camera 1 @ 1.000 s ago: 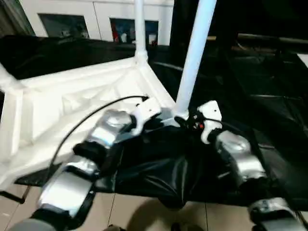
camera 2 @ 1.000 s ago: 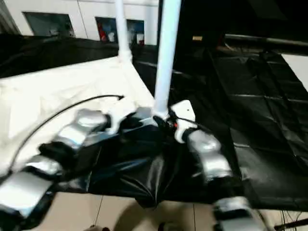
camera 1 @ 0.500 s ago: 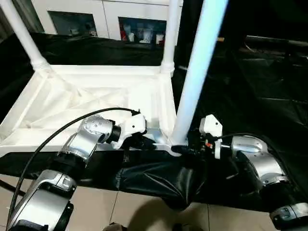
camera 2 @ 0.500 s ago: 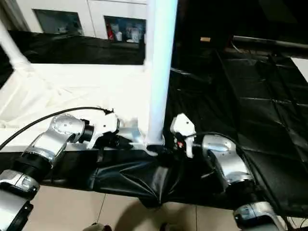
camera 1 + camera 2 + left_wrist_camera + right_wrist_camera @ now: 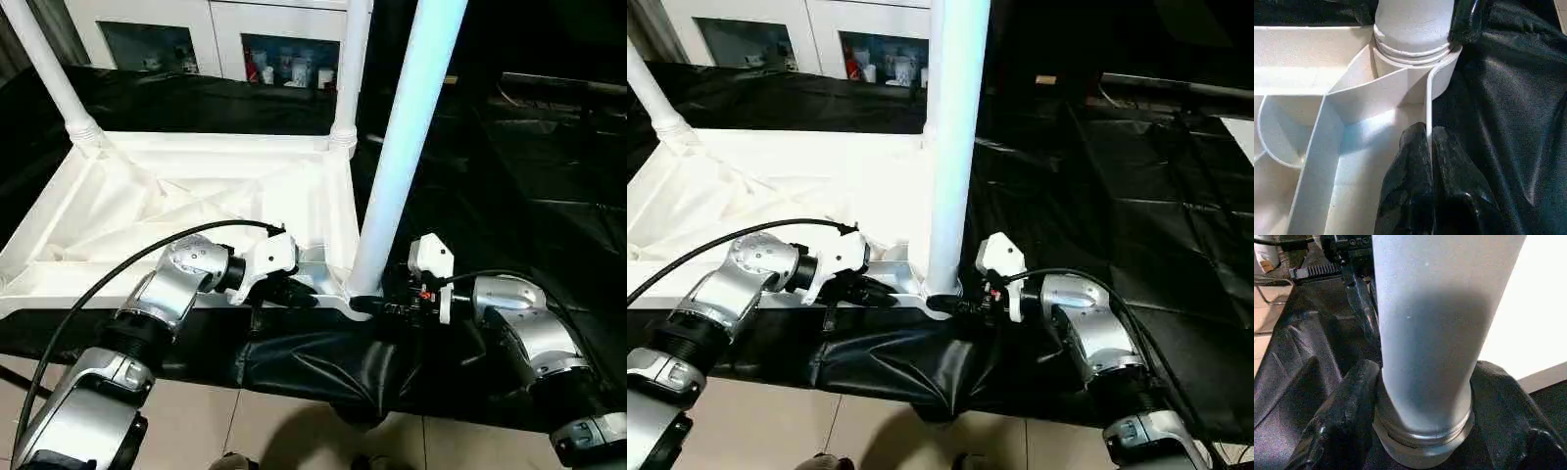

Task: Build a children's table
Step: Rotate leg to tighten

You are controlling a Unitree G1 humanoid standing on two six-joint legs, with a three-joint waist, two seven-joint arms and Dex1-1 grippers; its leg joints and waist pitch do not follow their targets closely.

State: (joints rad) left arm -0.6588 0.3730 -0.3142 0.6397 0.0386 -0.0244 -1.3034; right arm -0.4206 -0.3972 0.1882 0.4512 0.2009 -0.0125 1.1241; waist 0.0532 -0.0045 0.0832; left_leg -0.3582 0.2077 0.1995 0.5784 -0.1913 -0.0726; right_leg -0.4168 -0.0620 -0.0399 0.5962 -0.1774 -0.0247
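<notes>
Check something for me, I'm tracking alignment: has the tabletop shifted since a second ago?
Yes. The tabletop has swung round. Its far edge, slanted against the cabinet before, now runs level with it, and the far leg stands further right.

White plastic table [image 5: 196, 196] lies upside down on black sheet, ribbed underside up. Three legs visible, upright in round corner sockets: near leg [image 5: 407, 137] at near right corner, far right leg [image 5: 350, 69], far left leg [image 5: 49, 69]. Near leg's ringed base [image 5: 1422, 431] seated in its socket [image 5: 1415, 63].
</notes>
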